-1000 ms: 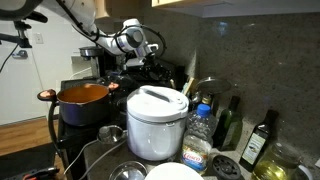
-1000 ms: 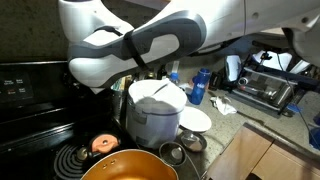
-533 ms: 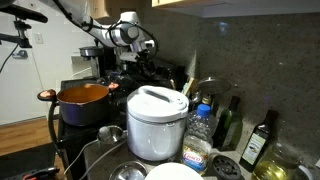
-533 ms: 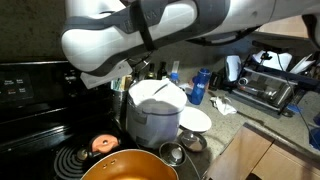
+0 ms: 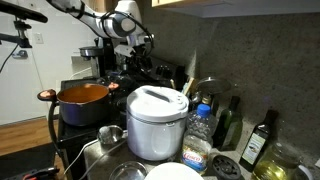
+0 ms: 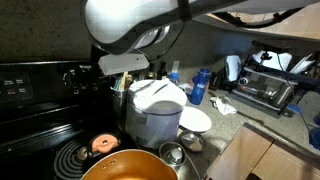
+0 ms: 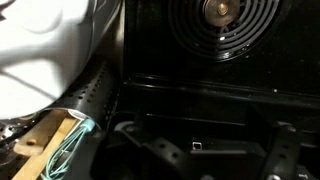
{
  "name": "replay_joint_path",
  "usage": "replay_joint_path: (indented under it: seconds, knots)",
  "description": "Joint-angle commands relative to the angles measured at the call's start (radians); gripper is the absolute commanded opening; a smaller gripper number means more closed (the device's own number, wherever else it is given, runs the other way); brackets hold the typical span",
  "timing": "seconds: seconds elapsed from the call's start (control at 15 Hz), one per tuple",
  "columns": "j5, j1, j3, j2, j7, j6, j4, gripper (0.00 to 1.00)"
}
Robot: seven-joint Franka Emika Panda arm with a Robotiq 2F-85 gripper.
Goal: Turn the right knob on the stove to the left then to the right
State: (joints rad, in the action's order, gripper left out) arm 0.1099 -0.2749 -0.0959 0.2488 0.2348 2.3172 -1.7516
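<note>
The black stove (image 6: 30, 110) stands at the left, with a coil burner (image 6: 92, 150) and a raised rear panel that carries small knobs (image 6: 75, 74). In the wrist view the burner (image 7: 220, 25) is at the top and the dark rear section (image 7: 200, 100) lies below it; no knob is clear there. My gripper (image 7: 205, 160) is open and empty, its two dark fingers spread wide over the rear section. In an exterior view the gripper (image 5: 138, 46) hangs above the back of the stove (image 5: 85, 70), touching nothing.
A white rice cooker (image 5: 157, 120) (image 6: 155, 110) (image 7: 45, 50) stands beside the stove. An orange pot (image 5: 82, 95) (image 6: 125, 168) sits on the front burner. Bottles (image 5: 260, 140) and a toaster oven (image 6: 270, 85) line the counter. Utensils (image 7: 55, 140) lie nearby.
The arm has risen and the gripper has lifted up and back from the stove's rear panel. Nothing else has moved.
</note>
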Motion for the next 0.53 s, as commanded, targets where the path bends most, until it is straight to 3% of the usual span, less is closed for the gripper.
replay_joint_path:
  seconds: [0.0, 0.27, 0.47]
  knots:
    - [-0.112, 0.059, -0.033, -0.083, -0.092, -0.025, -0.076, 1.00]
    - [-0.185, 0.080, -0.041, -0.118, -0.146, -0.057, -0.107, 1.00]
    - [-0.150, 0.071, -0.036, -0.083, -0.112, -0.040, -0.073, 1.00]
